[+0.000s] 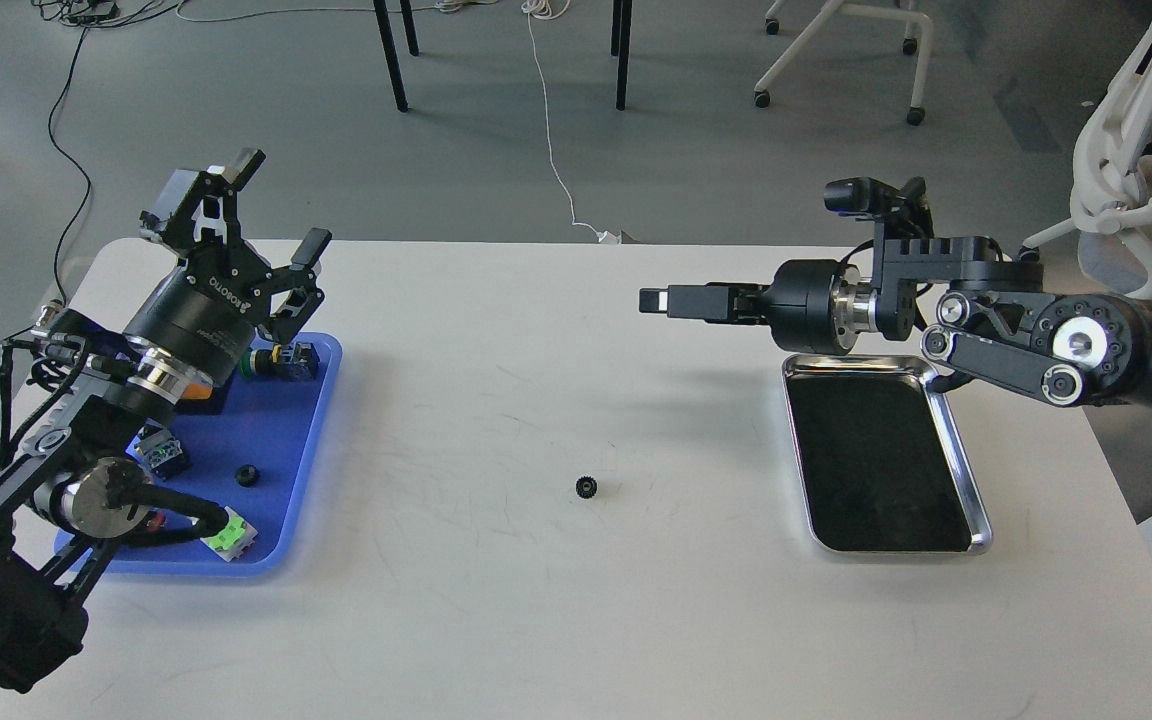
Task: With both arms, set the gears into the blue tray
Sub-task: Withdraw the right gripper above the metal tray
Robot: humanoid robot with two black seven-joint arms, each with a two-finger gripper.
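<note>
1. Loose gear (586,487): lies flat on the white table (556,620), between the blue tray (281,420) and the steel tray (951,440), touching neither. Being a round disc, it has no long axis, so no approach direction is favoured by its shape.
2. Right gripper (654,300): points left, held above the table. The loose gear lies below its fingertips, toward the table's near edge and slightly to the left. The fingers are seen edge-on and appear pressed together with nothing between them.
3. Left gripper (281,215): raised over the far end of the blue tray, fingers spread wide and empty. The loose gear lies well to the right of these fingers and nearer the robot.
4. Nearer arm: judged to be the right; its fingertips stand closer to the loose gear than the left ones do.
5. Second gear (247,475): already rests inside the blue tray, below the left fingers and apart from them.
6. Push-buttons (281,362): several share the blue tray with that gear.
7. Hidden or unclear: the left arm covers much of the blue tray's left side, so further gears there cannot be ruled out. Gear teeth are too small to make out.
</note>
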